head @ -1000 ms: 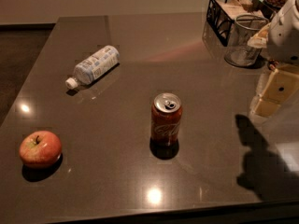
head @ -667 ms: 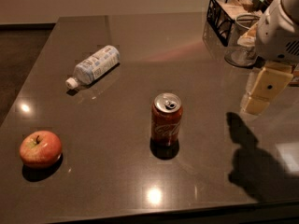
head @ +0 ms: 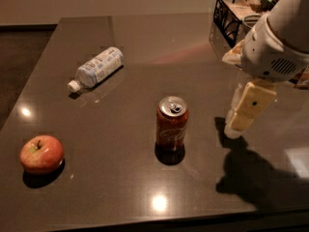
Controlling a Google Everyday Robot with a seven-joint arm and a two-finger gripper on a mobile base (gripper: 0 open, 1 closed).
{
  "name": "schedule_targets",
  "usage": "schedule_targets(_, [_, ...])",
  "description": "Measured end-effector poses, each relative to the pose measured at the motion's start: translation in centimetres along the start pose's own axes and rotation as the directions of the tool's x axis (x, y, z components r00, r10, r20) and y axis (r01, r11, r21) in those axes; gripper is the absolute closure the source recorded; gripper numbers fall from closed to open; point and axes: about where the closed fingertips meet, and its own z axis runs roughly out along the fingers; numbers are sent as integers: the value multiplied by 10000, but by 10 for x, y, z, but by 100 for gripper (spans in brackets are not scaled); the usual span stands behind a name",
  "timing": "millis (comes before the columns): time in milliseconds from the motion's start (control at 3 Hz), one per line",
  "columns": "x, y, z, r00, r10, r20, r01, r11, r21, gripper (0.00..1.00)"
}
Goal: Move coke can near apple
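Coke can [head: 172,123] stands upright near the middle of the dark table [head: 145,197], silver top up. There is 1 dark opening at the tab, so it may be opened, and the fill level is not visible.

Apple [head: 41,153] sits at the front-left of the table, well apart from the can, with bare tabletop between the 2. A clear plastic water bottle [head: 96,67] lies on its side at the back-left, away from that path. A black wire basket [head: 226,14] is at the back-right.

Gripper [head: 234,127] hangs low over the table to the right of the can, apart from it and touching nothing. It is open.

Handling, as a judgement:
- The can is thin aluminium: rigid enough for a side grip, but a hard squeeze would dent it.
- Weight is light if empty and moderate if full, and either is possible here.
- The painted wall is smooth and a bit slick, so a weak grip could let it slide.
- It is tall and narrow, so a knock near the rim would tip it.

Best hold is on the mid-body from the side, closing across the diameter and below the top rim. Keep it upright in case liquid is inside. The apple is round and may roll if nudged, so the can should go down just beside it, not against it.
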Motion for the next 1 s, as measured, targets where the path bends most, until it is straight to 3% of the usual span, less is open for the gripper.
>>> schedule_targets(667, [-36,39,37,9810,-192,1930,407,9933,-1084,0])
schedule_targets(1000, [-50,42,50,9632,-43,2688,446,9886,-1438,0])
